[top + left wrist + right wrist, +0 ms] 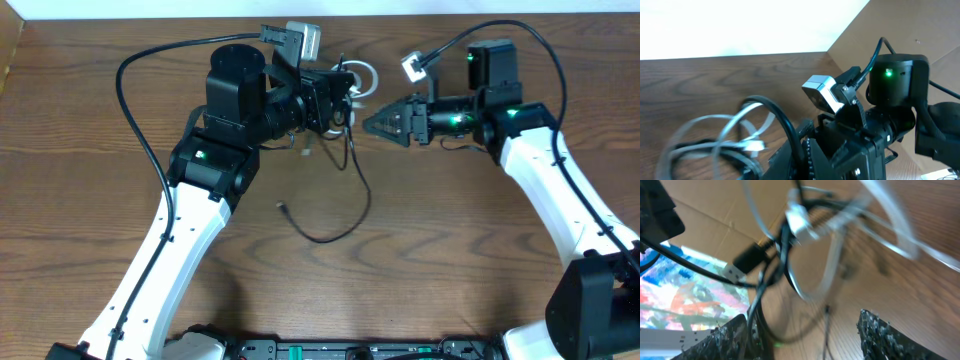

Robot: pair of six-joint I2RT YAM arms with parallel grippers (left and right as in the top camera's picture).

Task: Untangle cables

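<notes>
Cables point(362, 72) are hanging tangled from the left tool point(345, 100), which is clamping them above the tabletop point(450, 250); the right tool point(372, 122) is gaping wide beside them, gripping nothing. Judging by this, separating is hardly beginning.

Three views: one high, two riding the wrists.
The overhead looks straight down on the desk point(440, 270) and both arms; each wrist camera sits well above the desk, very near the blurred cables point(752, 146), the left one facing the right arm point(897, 85). All three share the tangle.
</notes>
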